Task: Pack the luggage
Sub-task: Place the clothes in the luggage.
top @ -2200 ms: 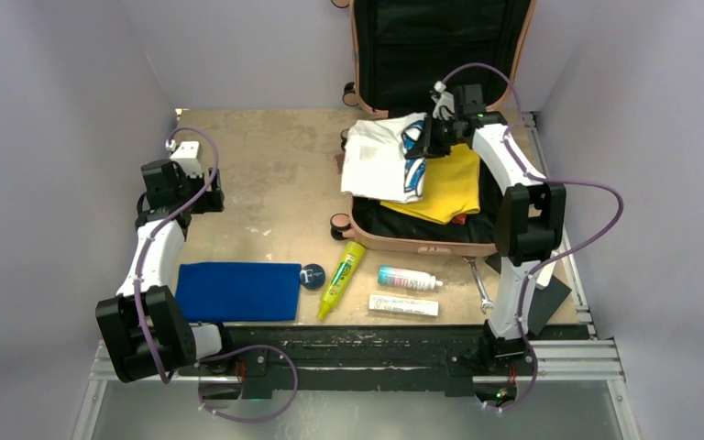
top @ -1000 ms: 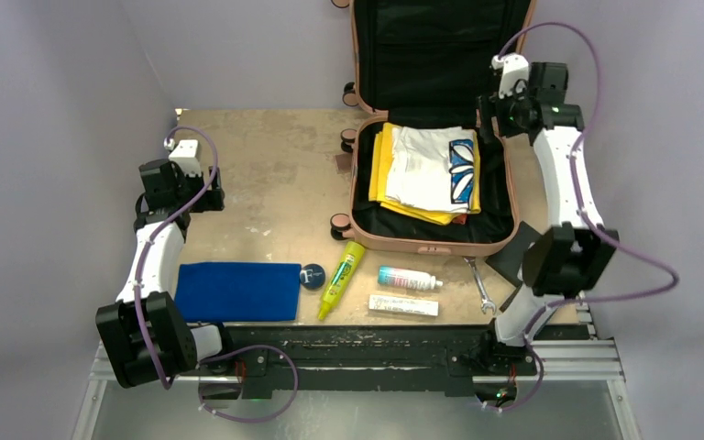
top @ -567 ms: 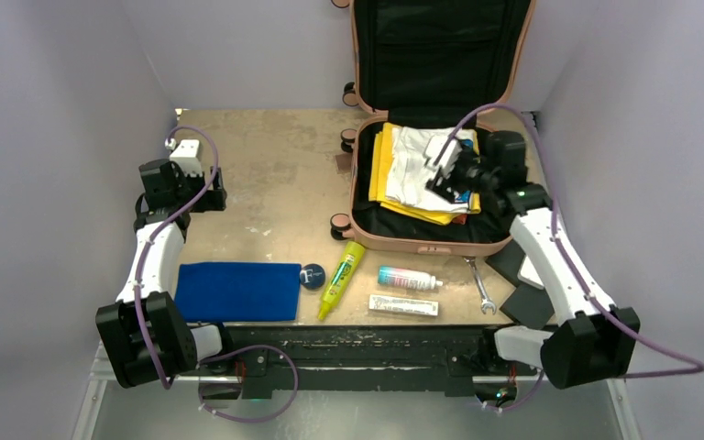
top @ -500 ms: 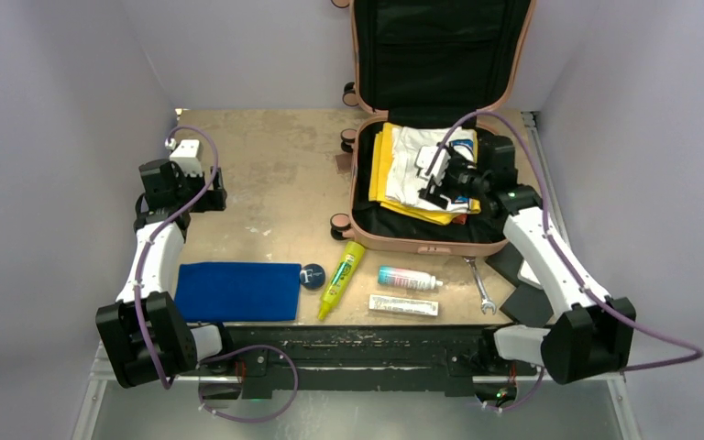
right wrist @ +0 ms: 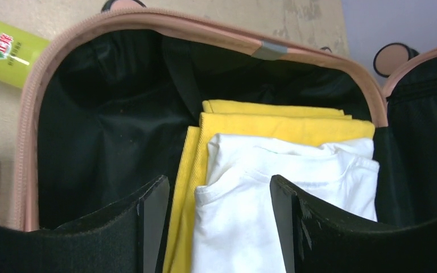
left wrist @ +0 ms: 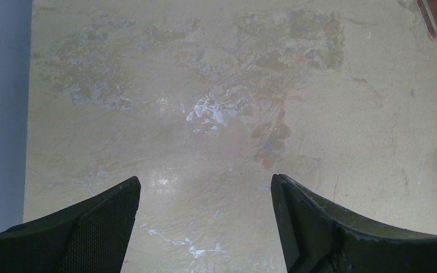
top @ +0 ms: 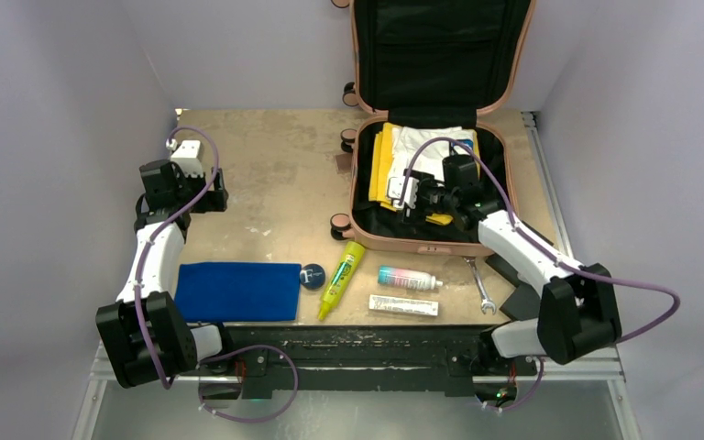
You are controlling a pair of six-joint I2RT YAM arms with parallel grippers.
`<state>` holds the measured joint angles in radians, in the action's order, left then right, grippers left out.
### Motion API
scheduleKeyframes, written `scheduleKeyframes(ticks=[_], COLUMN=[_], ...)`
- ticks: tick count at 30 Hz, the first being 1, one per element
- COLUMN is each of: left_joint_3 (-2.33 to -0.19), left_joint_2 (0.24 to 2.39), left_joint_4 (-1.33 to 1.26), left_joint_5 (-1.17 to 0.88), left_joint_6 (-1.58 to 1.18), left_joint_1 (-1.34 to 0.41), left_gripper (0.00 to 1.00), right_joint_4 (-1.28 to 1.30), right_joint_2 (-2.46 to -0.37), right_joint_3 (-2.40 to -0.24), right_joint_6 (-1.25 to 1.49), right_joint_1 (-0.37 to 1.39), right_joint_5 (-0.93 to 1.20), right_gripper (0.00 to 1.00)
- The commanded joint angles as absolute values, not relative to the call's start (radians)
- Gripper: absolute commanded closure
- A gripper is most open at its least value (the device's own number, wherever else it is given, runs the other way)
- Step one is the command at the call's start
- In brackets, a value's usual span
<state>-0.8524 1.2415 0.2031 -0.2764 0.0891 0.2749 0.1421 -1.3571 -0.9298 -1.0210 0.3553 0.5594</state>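
The suitcase point(top: 422, 246), salmon-pink and hard-shelled with black lining, lies open at the table's far right-centre: base flat, lid standing upright against the far wall, folded clothes point(top: 383, 170) stacked in the base.

White shirt point(right wrist: 318, 187) cut off at frame's foot between fingers of the right gripper point(right wrist: 216, 187), yellow-green bottle point(right wrist: 3, 48) clipped to its left, luggage point(top: 435, 64) lid cropped beyond.

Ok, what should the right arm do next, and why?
Probably close the right gripper on the white shirt in the luggage: its jaws are parted right over the shirt, which already lies folded inside, but with its edge still rumpled.
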Motion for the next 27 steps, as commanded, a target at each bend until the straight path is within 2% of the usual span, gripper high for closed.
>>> scheduleKeyframes(ticks=[1,12,21,27], left_joint_3=[-0.84,-0.836,-0.836,-0.836], left_joint_2=[1.224,1.235,1.238,1.243], left_joint_4=[0.167,0.161,0.16,0.16], left_joint_5=[-0.298,-0.29,-0.287,-0.283], left_joint_6=[0.087,0.086,0.084,0.084], left_joint_1=[0.284,0.283,0.283,0.283], left_gripper=[0.16,0.16,0.16,0.16], right_joint_4=[0.049,-0.018,-0.078,-0.067], right_joint_2=[-1.372,-1.444,-1.489,-1.531], right_joint_3=[-0.915,-0.907,-0.908,-0.949], right_joint_6=[-1.027,-1.002,-0.963,-0.943], right_joint_1=[0.36,0.368,0.379,0.385], right_joint_5=[0.52,0.467,0.419,0.397], right_gripper=[0.32,0.39,0.41,0.59])
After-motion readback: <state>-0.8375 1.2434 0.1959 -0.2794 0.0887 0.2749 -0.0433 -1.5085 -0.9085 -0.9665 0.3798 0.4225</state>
